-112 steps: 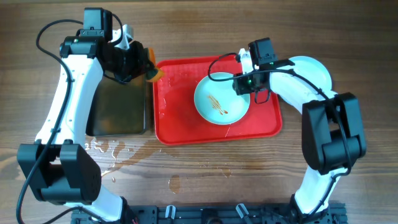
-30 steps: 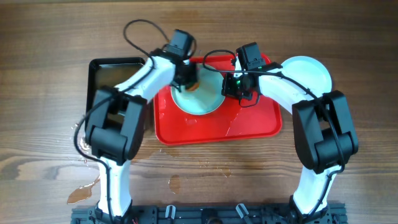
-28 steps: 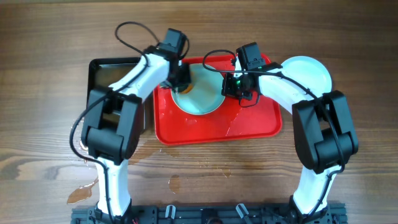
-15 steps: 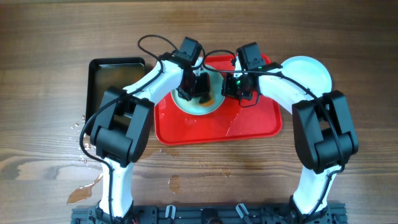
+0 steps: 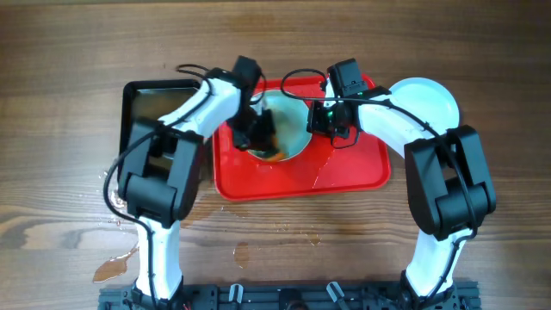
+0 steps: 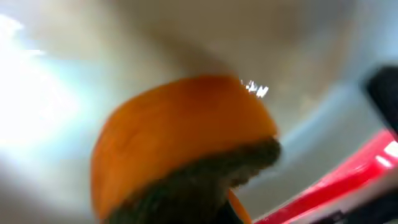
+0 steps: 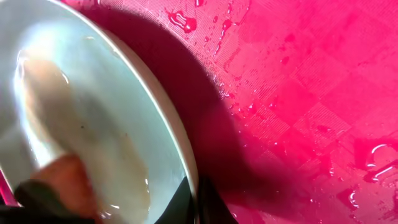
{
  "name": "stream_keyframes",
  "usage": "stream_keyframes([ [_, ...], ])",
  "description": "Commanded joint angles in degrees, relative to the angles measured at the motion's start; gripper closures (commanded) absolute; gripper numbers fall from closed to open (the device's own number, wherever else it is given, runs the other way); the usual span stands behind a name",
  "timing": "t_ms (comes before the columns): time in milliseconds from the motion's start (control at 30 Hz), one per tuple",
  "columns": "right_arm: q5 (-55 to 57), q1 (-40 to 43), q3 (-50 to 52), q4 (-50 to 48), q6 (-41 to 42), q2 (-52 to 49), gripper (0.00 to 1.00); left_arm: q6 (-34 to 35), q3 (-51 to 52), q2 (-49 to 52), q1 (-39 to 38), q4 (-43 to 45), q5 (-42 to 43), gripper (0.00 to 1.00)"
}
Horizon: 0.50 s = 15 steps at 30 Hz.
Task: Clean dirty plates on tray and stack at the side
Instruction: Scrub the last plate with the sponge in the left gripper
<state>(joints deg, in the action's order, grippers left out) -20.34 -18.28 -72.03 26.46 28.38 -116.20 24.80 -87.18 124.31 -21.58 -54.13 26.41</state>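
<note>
Red tray (image 5: pixel 353 168) lies lengthwise left to right on the worktop (image 5: pixel 482 52). A round turquoise plate (image 5: pixel 293 129) sits on its back-left part. Right jaws pinch the plate's right rim. Left jaws clamp an orange sponge (image 6: pixel 180 137) against the plate.

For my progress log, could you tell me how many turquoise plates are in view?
2: one plate on the red tray, under the sponge; a second plate on the table right of the tray. More may lie stacked beneath it.
</note>
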Motion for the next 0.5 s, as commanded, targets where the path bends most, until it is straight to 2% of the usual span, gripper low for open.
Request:
stream_keyframes([
  [0, 0.6, -0.2, 0.9, 0.1, 0.1, -2.3, 0.96, -0.5, 1.9, 3.3, -2.5, 10.8, 1.3, 0.96],
  [67, 0.6, -0.2, 0.9, 0.1, 0.1, -2.3, 0.96, 5.4, 1.9, 3.3, -1.0, 14.8, -8.7, 0.96],
  [133, 0.6, -0.2, 0.9, -0.1, 0.1, -2.3, 0.96, 6.2, -0.1, 2.6, 3.3, 12.4, -11.7, 0.96],
  [233, 0.6, -0.3, 0.9, -0.1, 0.1, -2.3, 0.96, 5.8, -3.7, -0.6, 7.0, 5.9, -10.9, 0.96],
  [367, 0.6, -0.3, 0.9, -1.1, 0.2, -2.3, 0.95, 2.1, -5.9, -13.7, 9.3, -3.3, -3.4, 0.96],
  [400, 0.6, -0.3, 0.9, -1.3, 0.2, -2.4, 0.92, 1.7, -5.9, -15.5, 9.1, -4.3, -3.3, 0.96],
  [433, 0.6, -0.3, 0.9, -1.9, 0.2, -2.4, 0.84, 1.3, -5.9, -16.9, 9.0, -5.2, -3.3, 0.96],
  [467, 0.6, -0.3, 0.9, -2.3, 0.1, -2.5, 0.82, 1.1, -5.9, -17.5, 9.1, -5.8, -3.3, 0.96],
])
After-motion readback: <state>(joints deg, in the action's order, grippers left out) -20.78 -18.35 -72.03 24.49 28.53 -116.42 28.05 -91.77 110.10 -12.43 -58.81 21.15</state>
